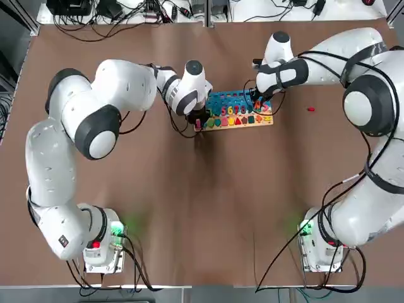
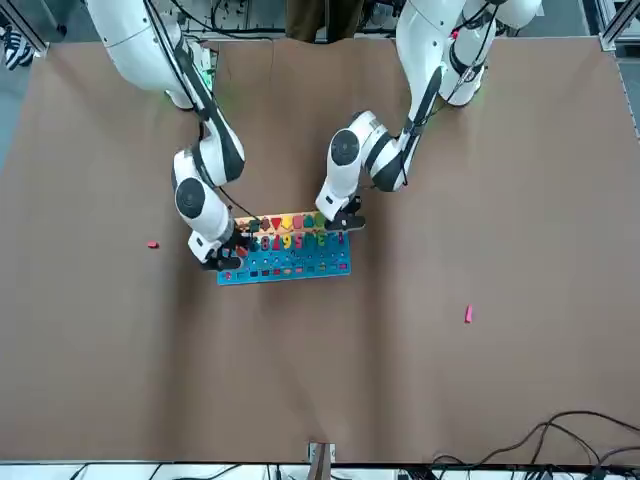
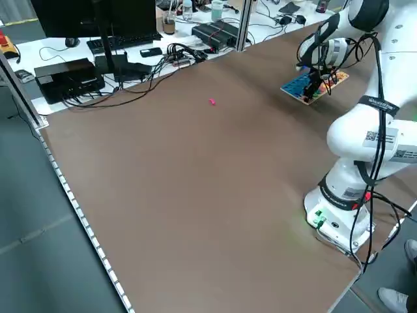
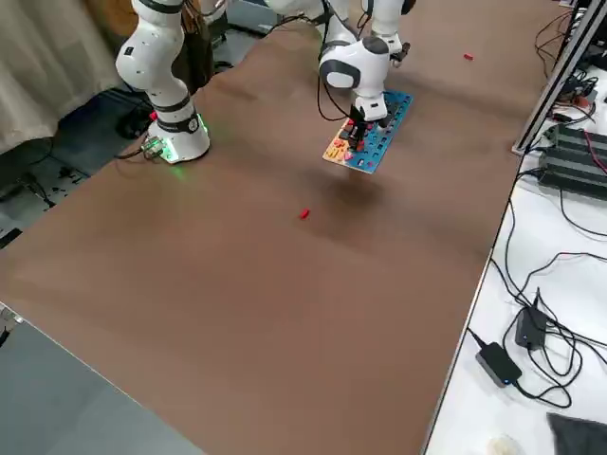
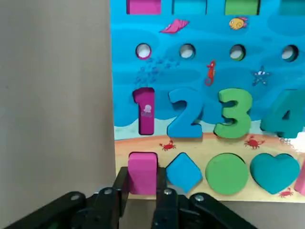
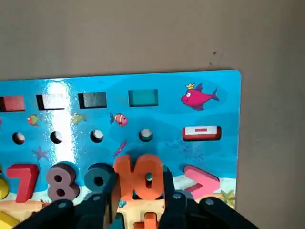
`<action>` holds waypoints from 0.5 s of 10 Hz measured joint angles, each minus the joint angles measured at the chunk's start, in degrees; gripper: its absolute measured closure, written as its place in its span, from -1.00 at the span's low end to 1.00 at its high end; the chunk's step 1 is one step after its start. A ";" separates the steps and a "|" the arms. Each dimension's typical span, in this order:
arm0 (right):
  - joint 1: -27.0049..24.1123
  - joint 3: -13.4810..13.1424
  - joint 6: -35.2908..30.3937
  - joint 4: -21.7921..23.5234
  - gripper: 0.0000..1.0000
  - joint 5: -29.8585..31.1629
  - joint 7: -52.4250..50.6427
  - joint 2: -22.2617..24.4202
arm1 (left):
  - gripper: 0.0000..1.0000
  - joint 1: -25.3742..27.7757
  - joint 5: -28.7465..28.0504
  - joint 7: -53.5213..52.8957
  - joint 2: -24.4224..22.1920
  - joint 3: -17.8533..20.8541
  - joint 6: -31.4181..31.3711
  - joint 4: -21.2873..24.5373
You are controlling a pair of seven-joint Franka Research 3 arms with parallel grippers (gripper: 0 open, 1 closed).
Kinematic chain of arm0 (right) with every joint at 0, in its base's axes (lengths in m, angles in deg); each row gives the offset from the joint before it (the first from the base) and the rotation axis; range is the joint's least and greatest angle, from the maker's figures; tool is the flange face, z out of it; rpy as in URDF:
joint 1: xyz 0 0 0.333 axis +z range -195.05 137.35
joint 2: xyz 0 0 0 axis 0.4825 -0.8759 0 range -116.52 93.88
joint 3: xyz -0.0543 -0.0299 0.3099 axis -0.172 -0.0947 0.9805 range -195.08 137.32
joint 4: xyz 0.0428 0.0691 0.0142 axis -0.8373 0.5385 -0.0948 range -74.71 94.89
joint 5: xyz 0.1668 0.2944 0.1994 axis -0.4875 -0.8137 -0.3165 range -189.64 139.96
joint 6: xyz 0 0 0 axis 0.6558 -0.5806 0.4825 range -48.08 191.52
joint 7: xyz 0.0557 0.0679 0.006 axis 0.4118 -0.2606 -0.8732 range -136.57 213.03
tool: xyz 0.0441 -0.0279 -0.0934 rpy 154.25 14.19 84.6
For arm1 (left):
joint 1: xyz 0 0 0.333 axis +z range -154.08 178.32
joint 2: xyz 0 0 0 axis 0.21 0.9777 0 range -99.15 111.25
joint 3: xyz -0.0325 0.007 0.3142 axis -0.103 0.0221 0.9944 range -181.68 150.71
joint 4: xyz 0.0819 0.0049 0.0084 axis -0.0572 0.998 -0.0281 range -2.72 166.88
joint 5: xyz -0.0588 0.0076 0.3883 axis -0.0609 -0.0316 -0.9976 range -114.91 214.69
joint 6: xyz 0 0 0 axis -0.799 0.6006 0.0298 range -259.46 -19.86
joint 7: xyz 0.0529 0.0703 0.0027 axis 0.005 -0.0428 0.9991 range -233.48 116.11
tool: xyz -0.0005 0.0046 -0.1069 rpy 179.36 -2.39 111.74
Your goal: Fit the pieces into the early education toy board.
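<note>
The early education toy board (image 1: 237, 112) lies flat mid-table, blue with a pale wood edge. In the left wrist view my left gripper (image 5: 141, 193) is shut on a pink block piece (image 5: 142, 167) at the end of the shape row, beside the blue diamond (image 5: 183, 171). At the board's other end my right gripper (image 6: 140, 195) is shut on the orange 10 piece (image 6: 142, 180), held over the number row beside the 9. A red piece (image 1: 310, 109) lies loose on the table to the right of the board. Another pink piece (image 2: 467, 314) lies on the far side.
Cables and electronics (image 1: 113, 12) line the far edge beyond the brown tabletop (image 1: 202, 208). Both arm bases (image 1: 104, 246) stand at the near edge. A desk with a monitor and boxes (image 3: 85, 65) borders the far side.
</note>
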 joint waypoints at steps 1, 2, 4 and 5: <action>0.00 -0.03 0.29 0.00 0.20 0.11 -0.40 -0.31 | 0.47 0.00 0.00 0.02 0.00 0.00 0.00 0.00; 0.00 -0.10 0.55 0.00 0.20 0.12 -1.00 -0.58 | 0.47 0.00 0.00 0.03 0.00 0.00 0.00 -0.01; 0.00 -0.12 0.60 -0.07 0.20 0.13 -1.16 -0.60 | 0.45 0.00 0.01 0.05 0.01 0.00 0.01 -0.01; 0.00 -0.13 0.62 -0.07 0.20 0.14 -1.21 -0.60 | 0.34 0.00 0.05 0.06 0.02 -0.02 0.08 0.00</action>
